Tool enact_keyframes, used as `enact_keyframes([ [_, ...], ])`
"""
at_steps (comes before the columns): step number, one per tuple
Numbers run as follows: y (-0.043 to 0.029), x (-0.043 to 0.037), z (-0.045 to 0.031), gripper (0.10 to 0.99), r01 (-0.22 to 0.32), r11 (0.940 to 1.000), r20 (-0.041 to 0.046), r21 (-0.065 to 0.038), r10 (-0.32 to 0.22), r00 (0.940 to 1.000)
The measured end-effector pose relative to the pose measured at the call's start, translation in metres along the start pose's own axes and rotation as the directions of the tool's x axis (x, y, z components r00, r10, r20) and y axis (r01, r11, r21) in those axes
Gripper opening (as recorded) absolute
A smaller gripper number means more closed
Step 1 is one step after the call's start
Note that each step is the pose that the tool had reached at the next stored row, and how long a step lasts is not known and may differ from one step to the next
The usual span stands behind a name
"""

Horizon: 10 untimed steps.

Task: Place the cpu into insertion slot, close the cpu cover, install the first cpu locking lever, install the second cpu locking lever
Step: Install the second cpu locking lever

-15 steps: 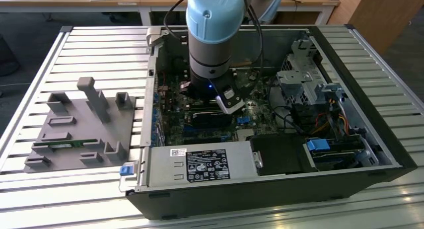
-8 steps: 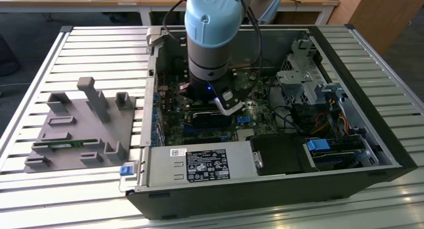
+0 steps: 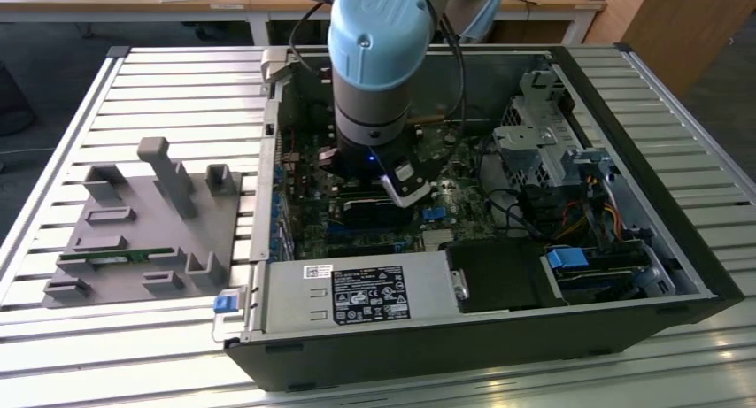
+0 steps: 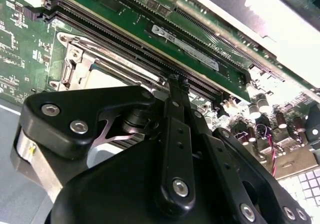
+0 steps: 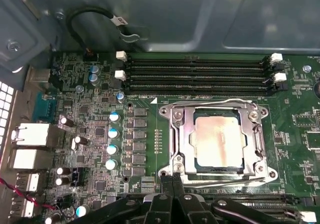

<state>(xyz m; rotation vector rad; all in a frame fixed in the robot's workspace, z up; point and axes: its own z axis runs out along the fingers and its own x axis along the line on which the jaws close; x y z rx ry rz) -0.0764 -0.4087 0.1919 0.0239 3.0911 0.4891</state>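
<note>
Cpu (image 5: 220,137) seated in insertion slot (image 5: 218,168), cpu cover (image 5: 183,136) shut over it. Pincer (image 5: 172,180) pressed together at cover's edge, inside pc case (image 3: 661,213).

Slatted metal table (image 3: 142,80) bears open computer case (image 3: 473,337); grey fixture block (image 3: 142,240)

exterior view: looks down from high and well back at the slatted bench (image 3: 71,116), taking in the whole open computer case (image 3: 661,249) and the arm (image 3: 372,63) reaching into it.
first wrist view: rides on the arm, close over the green circuit board (image 5: 80,109), facing almost straight down on the insertion slot (image 5: 218,139), with the end effector (image 5: 172,184) at the frame's edge.
second wrist view: very near, low and slanted, looking past the end effector (image 4: 177,84) across the memory slots (image 4: 130,39).
shared: both wrist views share the insertion slot (image 4: 90,71) and memory slots (image 5: 195,71).
</note>
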Motion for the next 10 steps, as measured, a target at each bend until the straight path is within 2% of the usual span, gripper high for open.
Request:
enact_keyframes([
  [10,0.0025,0.0011,0.0026,0.114,0.000,0.9998,-0.0002,-0.019,0.000,1.0000],
])
